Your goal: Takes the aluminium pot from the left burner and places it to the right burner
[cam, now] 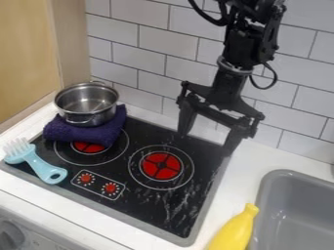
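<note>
The gripper hangs open over the back right part of the black stove, its two fingers wide apart with nothing between them. To its left, the shiny aluminium pot rests upright on a folded purple cloth at the stove's back left corner. That cloth partly covers the left burner. The right burner is bare, in front of and to the left of the gripper. Pot and gripper stand well apart.
A light blue brush lies across the stove's left edge. At the lower right are a yellow bottle and a grey sink. A tiled wall rises behind, and a wooden panel stands at the left.
</note>
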